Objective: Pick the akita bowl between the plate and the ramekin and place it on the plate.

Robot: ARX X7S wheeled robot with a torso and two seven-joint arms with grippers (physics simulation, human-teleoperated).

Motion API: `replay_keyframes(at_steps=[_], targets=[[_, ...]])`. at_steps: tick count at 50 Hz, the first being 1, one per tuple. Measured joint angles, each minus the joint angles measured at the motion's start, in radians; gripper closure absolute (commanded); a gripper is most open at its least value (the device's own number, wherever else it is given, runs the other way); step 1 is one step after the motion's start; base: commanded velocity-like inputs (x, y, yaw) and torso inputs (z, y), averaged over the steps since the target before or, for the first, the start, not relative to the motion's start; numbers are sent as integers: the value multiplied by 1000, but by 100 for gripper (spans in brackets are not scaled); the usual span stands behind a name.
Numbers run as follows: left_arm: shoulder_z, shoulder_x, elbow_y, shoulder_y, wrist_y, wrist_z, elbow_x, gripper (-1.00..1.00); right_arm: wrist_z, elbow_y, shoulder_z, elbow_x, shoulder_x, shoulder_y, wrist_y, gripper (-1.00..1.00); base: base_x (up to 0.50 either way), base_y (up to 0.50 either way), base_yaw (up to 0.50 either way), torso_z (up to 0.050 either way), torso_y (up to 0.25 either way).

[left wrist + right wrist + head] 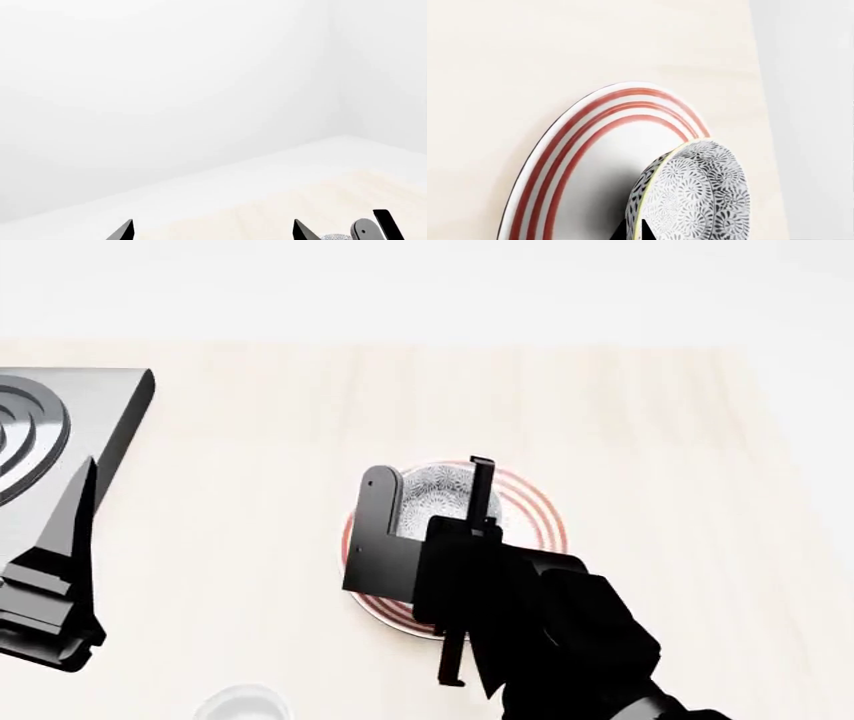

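Observation:
The akita bowl (700,200), grey-and-white speckled, sits over the far part of the plate (580,150), a white plate with red rings. My right gripper (637,231) is shut on the bowl's rim, one black fingertip on each side of it. Whether the bowl rests on the plate I cannot tell. In the head view the bowl (438,495) and the plate (534,515) lie mid-table under my right gripper (478,480). The ramekin (240,703) is a pale glossy cup at the near edge. My left gripper (212,231) is open and holds nothing; in the head view it (78,490) hangs at the left.
A grey stove slab with concentric rings (54,420) lies at the far left, partly under my left arm. The light wooden tabletop (667,420) reaches to a white wall behind. The left wrist view faces that wall and catches a corner of the right gripper (373,227).

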Motion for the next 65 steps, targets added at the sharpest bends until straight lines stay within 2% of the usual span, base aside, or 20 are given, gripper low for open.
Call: replay_keyframes(at_steps=[1,11,21,46,51,57,65], targets=[[0,0,0,0,0,0,0,-100,1,0,0,0,0,0,0,-100,0,0,0,0,0],[-3,-4,4,-3,-2,-8,-10,-100,1,-52,2,-11,19,0,26,-100,0,0,0,0,0],[-10,-9,16,-9,-9,-22,-32,-100,-7,-207,12,-12,79,-8,115,-100,0,0,0,0,0],[-35,-30,79,-32,-44,-86,-118,-100,-49,-947,108,22,378,-49,511,-100,0,0,0,0,0],[-34,-39,101,-13,-16,-85,-86,-100,-43,-1116,182,57,435,-64,583,-100,0,0,0,0,0],[-39,-70,127,38,74,-94,-33,-100,-6,-1330,342,129,494,-111,657,-100,0,0,0,0,0],[-31,-215,146,124,331,-196,4,-100,100,-1608,633,247,557,-255,698,-100,0,0,0,0,0]])
